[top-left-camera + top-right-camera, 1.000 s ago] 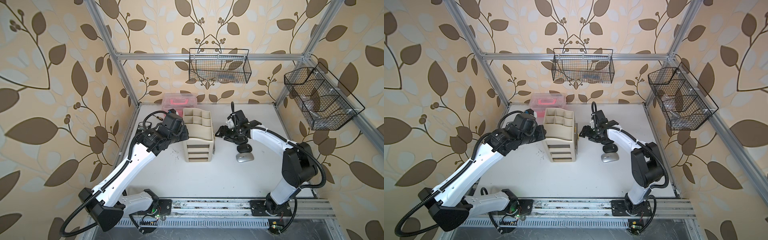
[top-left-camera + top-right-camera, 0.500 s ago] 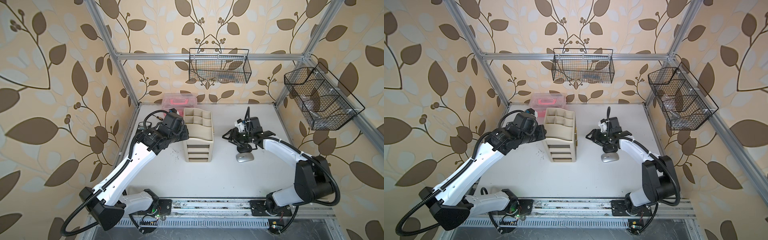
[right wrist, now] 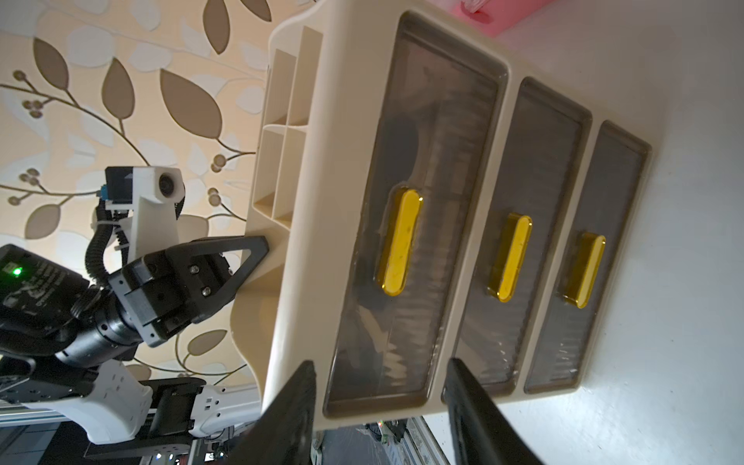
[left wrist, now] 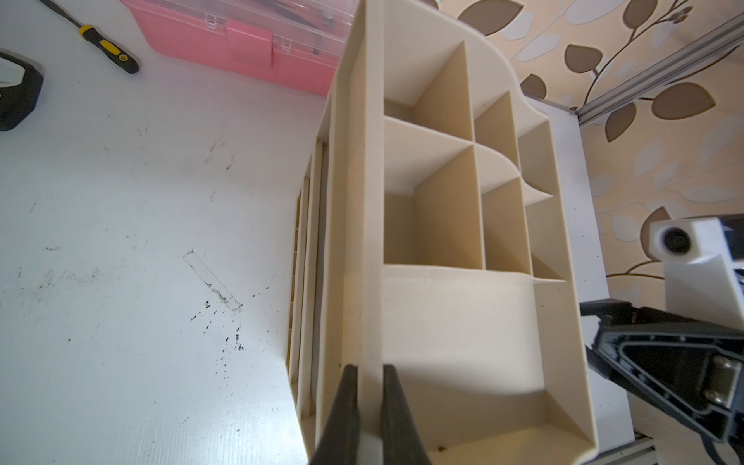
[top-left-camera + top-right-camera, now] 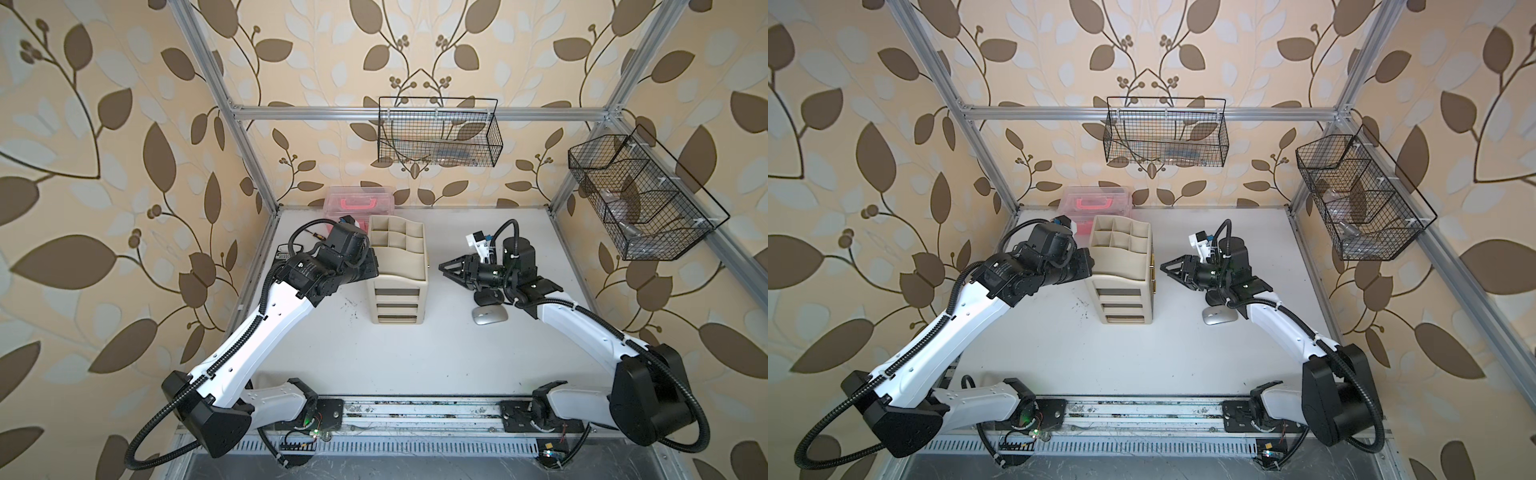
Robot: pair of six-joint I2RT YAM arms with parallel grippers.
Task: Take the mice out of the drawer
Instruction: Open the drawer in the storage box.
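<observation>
A cream drawer organizer point(image 5: 397, 266) stands mid-table, with three shut smoky drawers with yellow handles. The top drawer point(image 3: 418, 201) shows dark shapes behind its front; I cannot tell if they are mice. My left gripper point(image 4: 368, 374) is shut on the organizer's rim wall point(image 4: 372, 241). My right gripper point(image 5: 442, 268) point(image 3: 380, 362) is open, level with the drawer fronts and a short way off them, holding nothing. A silver mouse point(image 5: 490, 315) point(image 5: 1219, 316) lies on the table beside a black mouse point(image 5: 487, 297), which is partly hidden under the right wrist.
A pink case point(image 5: 359, 201) sits behind the organizer, and a yellow-handled screwdriver point(image 4: 106, 46) lies near it. One wire basket point(image 5: 438, 133) hangs on the back rail, another wire basket point(image 5: 640, 195) on the right. The white tabletop point(image 5: 415, 365) runs to the front rail.
The right arm's elbow has swung out to the right and its wrist has turned toward the drawer fronts. Its jaws have narrowed somewhat. The left arm has held still.
</observation>
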